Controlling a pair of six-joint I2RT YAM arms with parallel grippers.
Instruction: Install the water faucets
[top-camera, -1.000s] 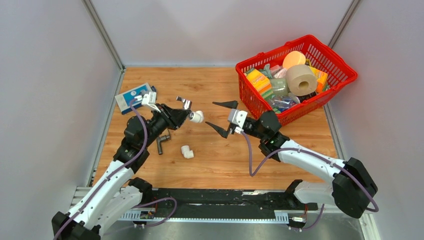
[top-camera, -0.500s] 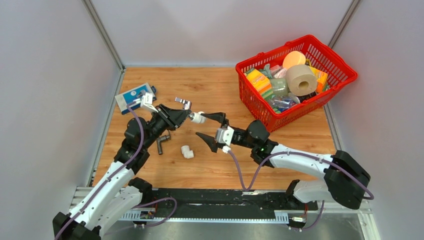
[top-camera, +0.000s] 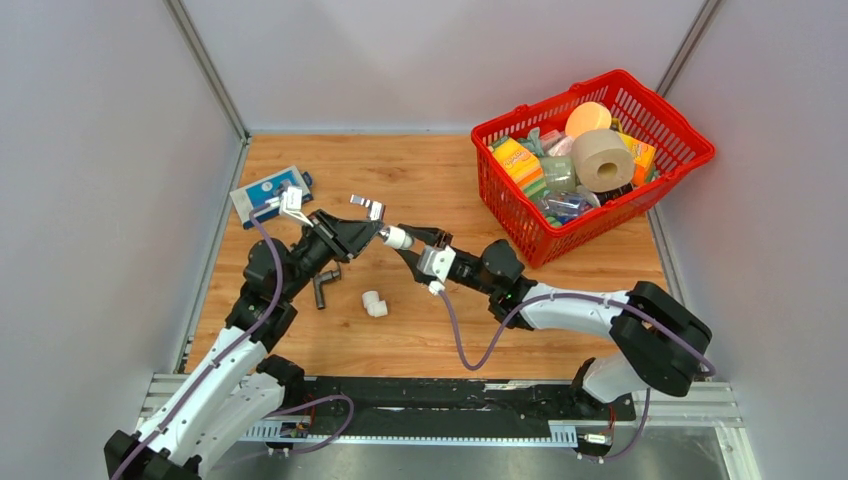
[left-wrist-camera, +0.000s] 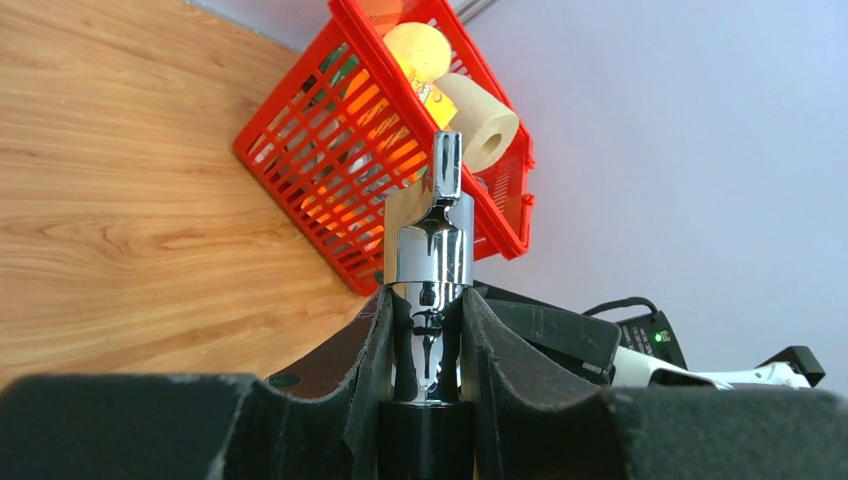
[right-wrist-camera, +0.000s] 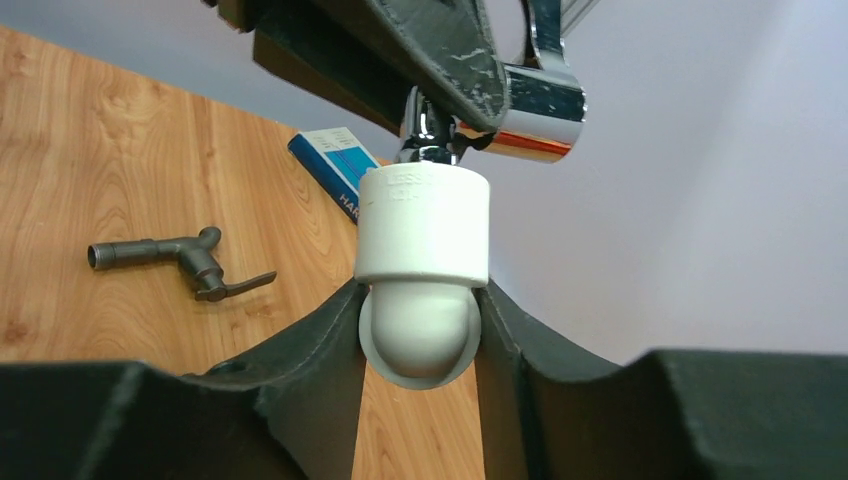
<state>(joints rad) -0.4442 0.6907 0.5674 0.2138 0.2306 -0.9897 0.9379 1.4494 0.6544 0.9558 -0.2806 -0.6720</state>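
Mid-frame in the top view, the left gripper clamps the shiny chrome faucet by its body. The right gripper pinches the white plastic elbow fitting seated on that faucet's end; its embossed lettering is unreadable. The dark grey L-shaped faucet lies on the wooden table, lower left.

a red basket (paper roll inside) stands far right, a blue box far left.
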